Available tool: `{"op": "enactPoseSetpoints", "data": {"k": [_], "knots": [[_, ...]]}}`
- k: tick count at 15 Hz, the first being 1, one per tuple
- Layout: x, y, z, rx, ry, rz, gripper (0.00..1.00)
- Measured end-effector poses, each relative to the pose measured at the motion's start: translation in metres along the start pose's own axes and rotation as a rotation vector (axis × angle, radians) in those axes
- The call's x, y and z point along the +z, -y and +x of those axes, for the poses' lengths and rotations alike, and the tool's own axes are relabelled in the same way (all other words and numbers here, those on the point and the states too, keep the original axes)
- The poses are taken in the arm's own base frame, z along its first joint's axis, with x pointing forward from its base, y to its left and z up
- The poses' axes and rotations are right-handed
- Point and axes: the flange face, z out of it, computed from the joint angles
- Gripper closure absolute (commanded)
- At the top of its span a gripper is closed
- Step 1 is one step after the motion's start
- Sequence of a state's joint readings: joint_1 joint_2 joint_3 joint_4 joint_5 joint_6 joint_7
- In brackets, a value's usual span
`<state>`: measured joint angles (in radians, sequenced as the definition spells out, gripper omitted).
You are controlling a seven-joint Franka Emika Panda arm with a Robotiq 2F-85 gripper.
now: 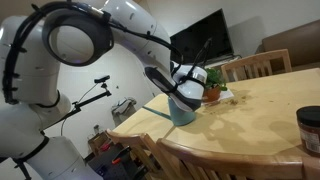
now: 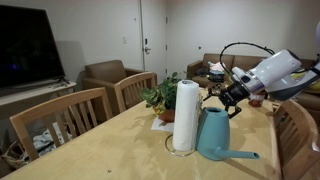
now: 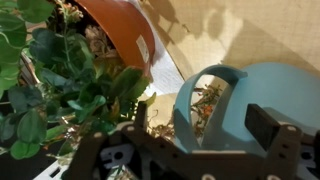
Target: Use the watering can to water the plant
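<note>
Gripper [image 3: 188, 150] first: its dark fingers sprawl across the bottom of the wrist view, spread wide with nothing between them. It is released and empty. Right beneath sits the can [image 3: 250, 95], teal, at the lower right of that frame, its arched handle facing up at us. In an exterior view the can [image 2: 215, 135] stands upright on the table [image 2: 90, 150], centre right, spout running off to the lower right. The gripper [image 2: 232, 98] hovers just above its handle, apart from it as far as I can tell. Plant [image 2: 162, 97] is near, to the left, half behind a white roll [image 2: 185, 115]. In the wrist view its leaves fill the left and its pot [image 3: 120, 30] the top. A dark jar [image 1: 310, 130] sits at the far right edge, well apart. Nothing is watered yet, by my read. Grasp, lift, carry and tilt are all to come.
</note>
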<state>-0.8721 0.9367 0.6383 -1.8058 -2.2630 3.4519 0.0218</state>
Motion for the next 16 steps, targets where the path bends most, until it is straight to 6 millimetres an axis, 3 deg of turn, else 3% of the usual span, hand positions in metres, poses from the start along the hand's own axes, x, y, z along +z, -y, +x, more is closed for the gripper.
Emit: {"op": "enactPoseSetpoints", "data": {"k": [3,4,5,12,14,16], "knots": [[0.0023,0.0001,0.0028,0.014,-0.023,-0.013,0.00],[0.0028,0.0001,0.0031,0.018,-0.028,-0.016,0.10],[0.0032,0.0001,0.0030,0.021,-0.030,-0.018,0.26],[0.0031,-0.0037,-0.0027,0.031,-0.028,-0.035,0.82],[0.0027,-0.0053,-0.0049,0.032,-0.025,-0.039,0.97],[0.0027,-0.0062,-0.0063,0.032,-0.023,-0.042,1.00]]}}
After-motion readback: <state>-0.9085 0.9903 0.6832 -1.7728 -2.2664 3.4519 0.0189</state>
